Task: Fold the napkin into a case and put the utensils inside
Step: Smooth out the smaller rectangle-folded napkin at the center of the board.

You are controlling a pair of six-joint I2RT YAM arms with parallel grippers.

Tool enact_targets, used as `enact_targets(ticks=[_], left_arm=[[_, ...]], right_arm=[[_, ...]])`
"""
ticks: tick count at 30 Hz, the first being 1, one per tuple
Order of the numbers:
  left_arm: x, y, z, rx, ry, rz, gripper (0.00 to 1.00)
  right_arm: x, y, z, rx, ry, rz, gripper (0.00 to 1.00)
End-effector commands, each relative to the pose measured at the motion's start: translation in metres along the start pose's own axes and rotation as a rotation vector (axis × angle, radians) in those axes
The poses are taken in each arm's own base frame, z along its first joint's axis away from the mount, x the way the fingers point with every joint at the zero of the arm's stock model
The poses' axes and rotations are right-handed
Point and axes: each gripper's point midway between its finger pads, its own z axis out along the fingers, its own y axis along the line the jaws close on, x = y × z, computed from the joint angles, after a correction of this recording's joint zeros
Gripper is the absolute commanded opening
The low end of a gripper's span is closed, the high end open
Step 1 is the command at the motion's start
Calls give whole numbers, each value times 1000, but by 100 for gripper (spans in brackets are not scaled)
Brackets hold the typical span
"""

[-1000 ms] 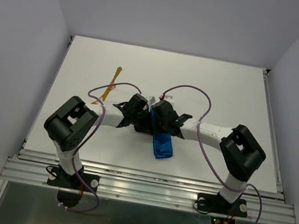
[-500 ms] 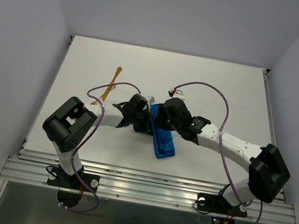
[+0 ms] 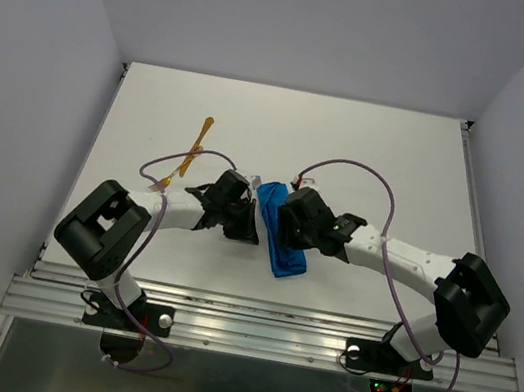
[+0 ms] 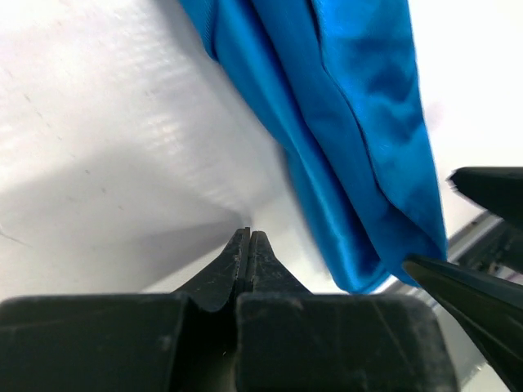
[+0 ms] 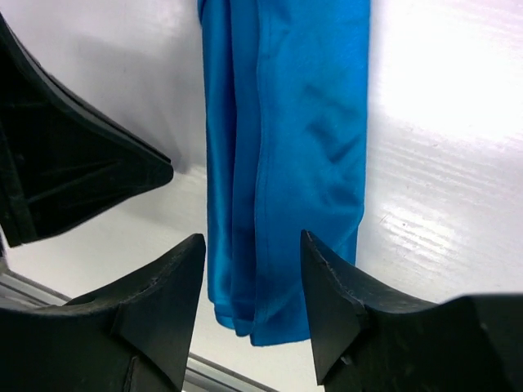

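Note:
The napkin (image 3: 283,259) is folded into a narrow bright blue strip, the case, lying near the table's middle front. It fills the right wrist view (image 5: 286,155) and shows in the left wrist view (image 4: 351,139). My right gripper (image 3: 285,237) is open and hangs over the strip's near end, one finger at its left edge and the other over the cloth. My left gripper (image 3: 250,227) is shut and empty, just left of the strip (image 4: 248,234). The golden-orange utensils (image 3: 192,151) lie on the table at the back left, apart from both grippers.
The white table (image 3: 399,169) is bounded by a metal rail (image 3: 260,323) at its near edge and grey walls on the other sides. Purple cables loop over both arms. My two grippers are close together, and the right one's fingers (image 4: 482,298) show in the left wrist view.
My right arm swung its elbow out to the right and the gripper came down the strip towards its near end. My left gripper drew back a little to the left of the cloth.

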Motion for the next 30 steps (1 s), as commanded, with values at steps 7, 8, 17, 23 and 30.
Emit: enact_targets(ticks=[7,8,17,23,30], left_arm=[[-2,-35,-13,171,-19,6,0],[-2,-37,-12,179,-19,2,0],[10,-38,1,196,32,0,0],[14,-37,6,194,42,-8,0],[15,-36,6,200,39,-13,0]], right_arm=[[13,3,-8,25,40,-220,52],[17,4,-7,26,49,-233,52],[29,6,0,75,64,-300,47],[34,3,7,106,77,-310,48],[41,0,12,116,93,-297,30]])
